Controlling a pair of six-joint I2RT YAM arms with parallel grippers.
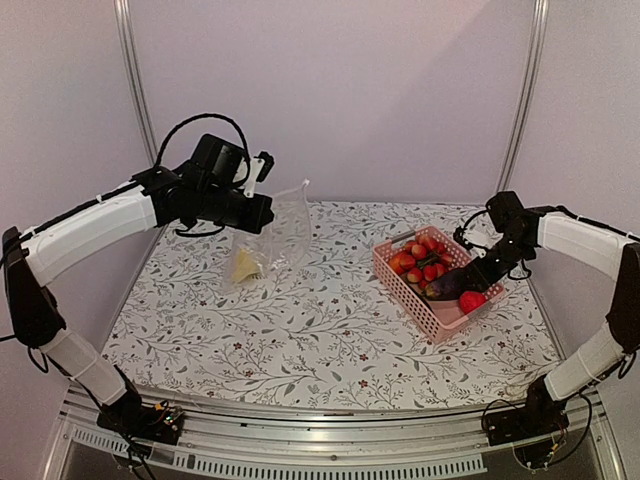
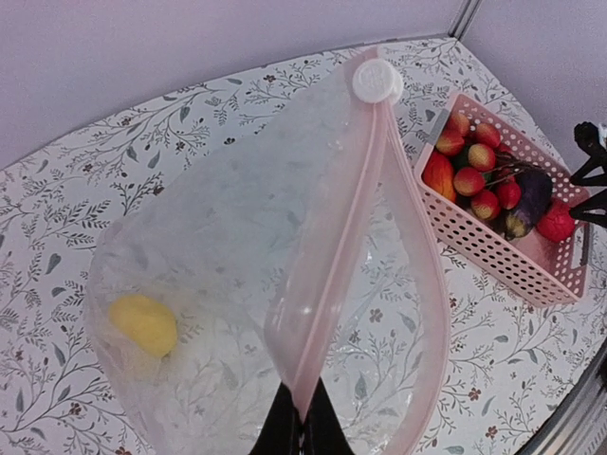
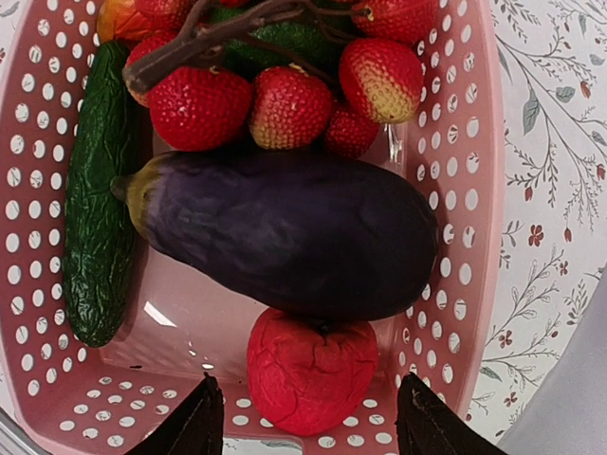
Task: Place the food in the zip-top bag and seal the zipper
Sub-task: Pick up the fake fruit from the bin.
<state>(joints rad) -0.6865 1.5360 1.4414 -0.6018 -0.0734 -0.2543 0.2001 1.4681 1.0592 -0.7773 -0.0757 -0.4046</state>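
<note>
Seen from above: left gripper [image 1: 262, 212] clenched on the upper edge of the zip-top bag [image 1: 285, 228], held up over the far left of the counter [image 1: 320, 335], bottom sagging to the surface, one yellow food piece [image 1: 245, 265] inside. At the far right, pink basket [image 1: 425, 308] loaded with the rest of the food, right gripper [image 1: 478, 282] poised over its near end. Plainly the nearer arm for the next pick. Bag well apart, off to the left across bare counter.

Seen from the left wrist: pinching the pink zipper [image 2: 341, 246] at its near end, with a white slider [image 2: 377, 81] at the far end. Mouth gaping toward the basket side, so probably easiest to feed from there.

Seen from the right wrist: released, jaws spread wide, gripping nothing. Red pepper [image 3: 311, 370] straight ahead, centred between the fingertips [image 3: 194, 422]. Eggplant [image 3: 285, 237] just beyond and touching it, long axis across the basket, in line with the jaws' closing direction. Awkward to grasp without turning the wrist. Cucumber [image 3: 95, 209] lengthwise along the left wall. Small red fruits [image 3: 285, 104] heaped at the far end. In the way: the basket's near wall just under the fingertips, side walls close by
</note>
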